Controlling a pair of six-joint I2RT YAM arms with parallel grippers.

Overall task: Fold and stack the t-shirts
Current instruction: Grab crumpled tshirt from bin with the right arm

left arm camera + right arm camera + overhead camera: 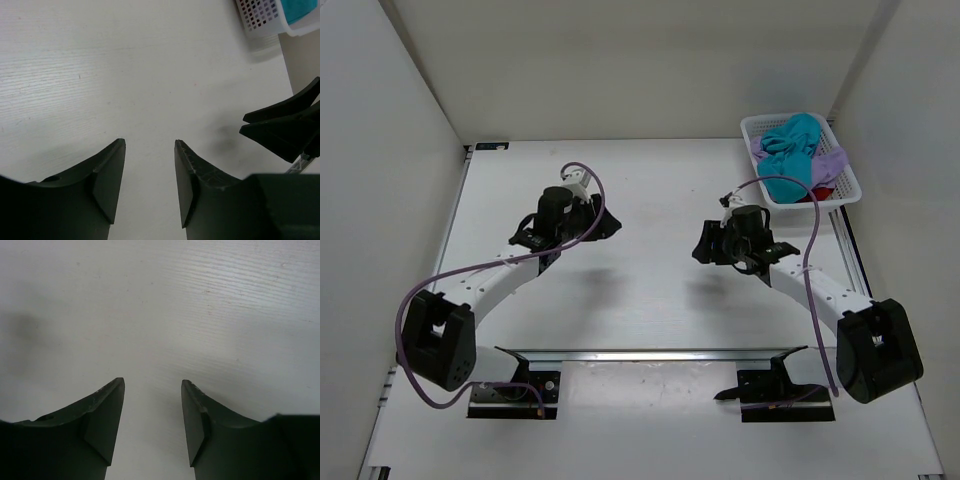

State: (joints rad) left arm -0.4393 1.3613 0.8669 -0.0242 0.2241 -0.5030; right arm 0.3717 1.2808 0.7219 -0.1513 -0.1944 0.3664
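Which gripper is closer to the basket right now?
Right. The right gripper hangs over the table to the left of the basket and nearer the bases; the left gripper is farther left still, past the table's middle.

All three tees are unfolded, just crumpled together in a heap inside the white mesh basket point(752, 125) at the far right corner of the table point(650, 290). The teal shirt point(793, 140) sits on top, bunched up, and takes most of the middle and far side of the basket. The lavender shirt point(830, 163) is under it, poking out along the right side, with a bit showing at the left rim too. The deep red shirt point(820, 187) is mostly buried, only a small patch peeks out by the basket's near edge
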